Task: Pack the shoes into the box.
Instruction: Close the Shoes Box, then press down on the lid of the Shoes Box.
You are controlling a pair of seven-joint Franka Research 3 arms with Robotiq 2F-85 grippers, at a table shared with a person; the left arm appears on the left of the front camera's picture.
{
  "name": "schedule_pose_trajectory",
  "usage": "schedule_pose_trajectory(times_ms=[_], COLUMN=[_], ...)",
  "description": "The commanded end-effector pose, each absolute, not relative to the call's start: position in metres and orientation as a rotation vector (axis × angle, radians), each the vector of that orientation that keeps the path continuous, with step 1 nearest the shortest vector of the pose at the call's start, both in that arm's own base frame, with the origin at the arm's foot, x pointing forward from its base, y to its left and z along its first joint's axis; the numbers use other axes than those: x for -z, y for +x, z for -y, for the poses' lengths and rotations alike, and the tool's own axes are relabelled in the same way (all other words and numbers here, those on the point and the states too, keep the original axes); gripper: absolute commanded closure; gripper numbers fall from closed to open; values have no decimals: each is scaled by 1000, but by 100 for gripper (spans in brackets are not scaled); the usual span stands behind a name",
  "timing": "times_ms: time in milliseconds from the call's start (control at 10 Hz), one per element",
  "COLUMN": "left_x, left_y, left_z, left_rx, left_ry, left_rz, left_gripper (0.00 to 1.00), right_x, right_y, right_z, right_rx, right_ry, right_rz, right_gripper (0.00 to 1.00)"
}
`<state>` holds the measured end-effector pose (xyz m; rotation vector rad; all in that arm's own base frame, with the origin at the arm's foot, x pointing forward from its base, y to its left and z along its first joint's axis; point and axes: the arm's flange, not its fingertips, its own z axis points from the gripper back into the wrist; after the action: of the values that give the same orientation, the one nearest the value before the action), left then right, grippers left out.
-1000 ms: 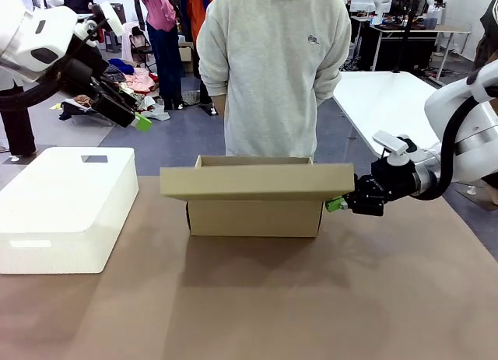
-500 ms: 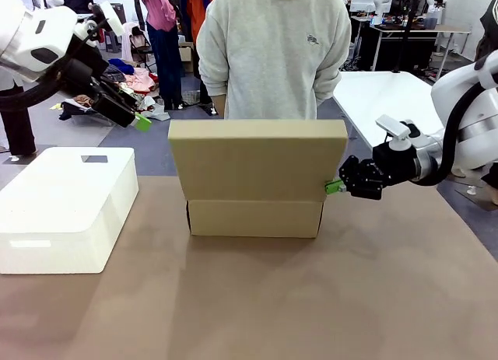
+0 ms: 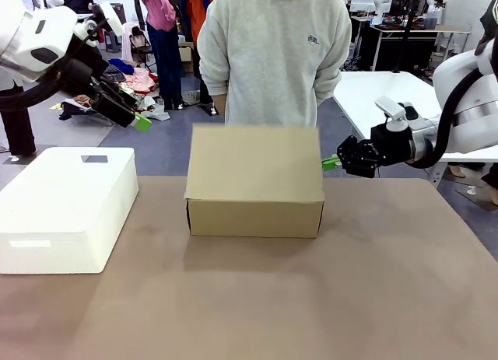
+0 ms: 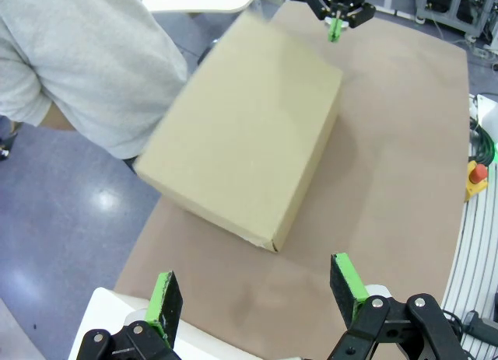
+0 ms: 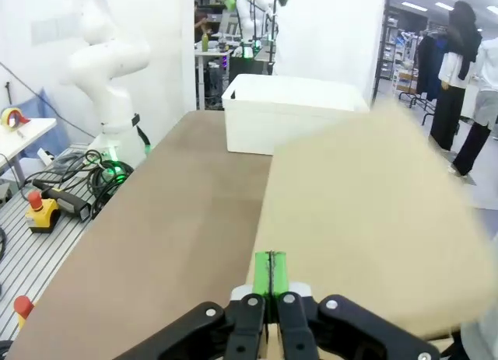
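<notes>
The box (image 3: 255, 181) sits mid-table, its flap lid blurred, apparently near closed. Right gripper (image 3: 330, 163), fingers pressed together on nothing, is just beside the lid's right edge. Left gripper (image 4: 257, 296) hangs spread, well apart.

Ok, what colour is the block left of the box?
White, plain. The block shows best in the front view, beside the brown box.

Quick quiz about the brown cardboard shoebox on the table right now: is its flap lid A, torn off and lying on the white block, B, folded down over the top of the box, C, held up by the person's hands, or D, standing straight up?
B: the brown cardboard shoebox has its flap lid lying over the top, motion-blurred, so no opening or lining shows.
</notes>
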<state>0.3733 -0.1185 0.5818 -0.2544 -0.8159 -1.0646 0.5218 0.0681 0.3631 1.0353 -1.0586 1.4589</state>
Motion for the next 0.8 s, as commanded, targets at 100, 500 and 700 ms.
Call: schedule_pose_trajectory(times_ms=[100,500,700], left_x=[-581,-581,-581], left_y=[375,375,375], left_z=[117,117,117], left_rx=[1079,1079,1079], left_ry=[-272,-272,-272], left_rz=[823,823,823], left_gripper=[0,0,0], right_x=[-373,-365,-365], right_y=[534,527,527], right_z=[-67,-67,-67], right_rx=[-1419,-1447,-1447], right_ry=[1068,1035,1035], right_rz=[1071,1066,1066], right_gripper=[100,100,100])
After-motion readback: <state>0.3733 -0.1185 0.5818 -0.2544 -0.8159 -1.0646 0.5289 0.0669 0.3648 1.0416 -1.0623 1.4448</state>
